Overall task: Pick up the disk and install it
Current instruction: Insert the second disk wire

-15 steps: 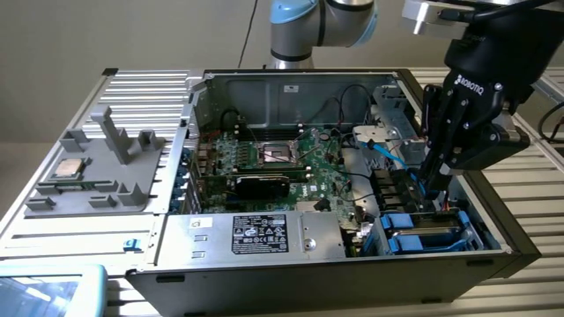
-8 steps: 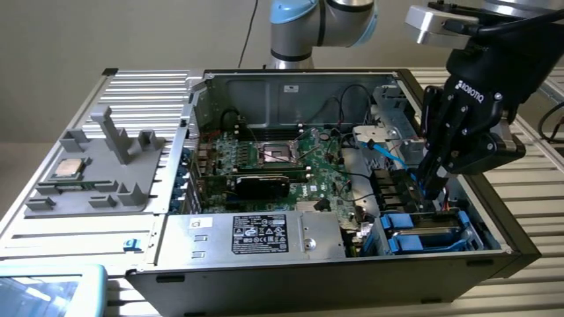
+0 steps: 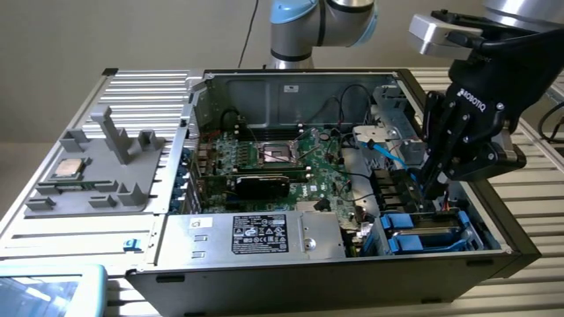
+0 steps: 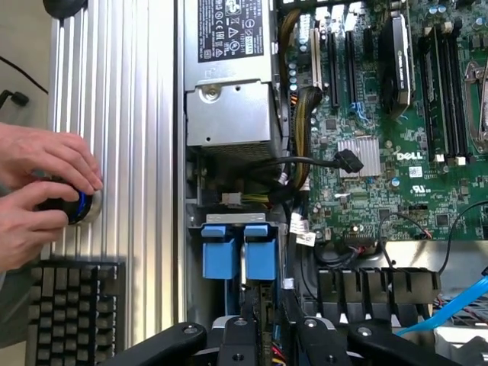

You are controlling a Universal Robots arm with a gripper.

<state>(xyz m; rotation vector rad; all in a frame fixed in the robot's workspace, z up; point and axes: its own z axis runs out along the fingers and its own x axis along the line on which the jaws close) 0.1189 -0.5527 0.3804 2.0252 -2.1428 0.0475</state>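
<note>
The disk (image 3: 426,223) sits low in the drive bay at the front corner of the open computer case (image 3: 493,218), on the exterior view's right. Its bright blue carrier frame wraps a grey top. My gripper (image 3: 434,200) reaches straight down into that bay, fingers set narrowly together and just above the disk's upper edge. In the wrist view the disk's (image 4: 238,252) two blue carrier tabs lie just beyond my gripper (image 4: 248,319), with a thin metal edge running between them.
A silver power supply box (image 3: 264,234) with a black label lies beside the bay. The motherboard (image 3: 282,158) and loose cables, one light blue (image 3: 387,155), fill the case. A grey fixture (image 3: 105,165) holds a small CPU chip (image 3: 69,168). A person's hands (image 4: 42,191) hold a knob near a keyboard (image 4: 69,313).
</note>
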